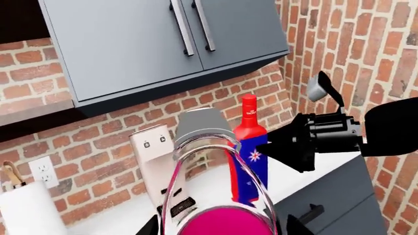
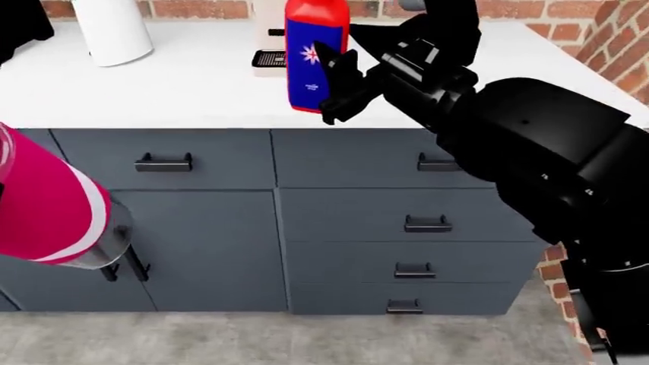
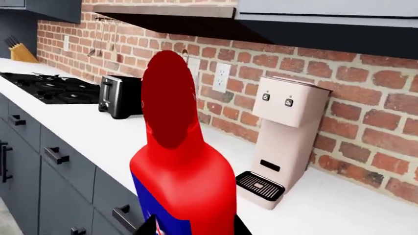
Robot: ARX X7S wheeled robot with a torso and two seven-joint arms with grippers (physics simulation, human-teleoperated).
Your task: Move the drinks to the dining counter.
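The right arm [image 2: 527, 129] is all glossy black, built of bulky rounded shells that narrow to a ribbed cylindrical wrist and a gripper [image 2: 340, 80] with angular pointed black fingers [image 1: 287, 147], a small grey lever above.

The clear bottle [image 2: 45, 209] is cut off at the frame edge; its left pincer grip probably lies out of sight.

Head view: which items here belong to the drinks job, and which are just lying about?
Job items:
- red bottle, right claw at its side
- pink bottle, near the left claw

Bystanders:
- coffee machine
- toaster
- paper towel roll
- white counter
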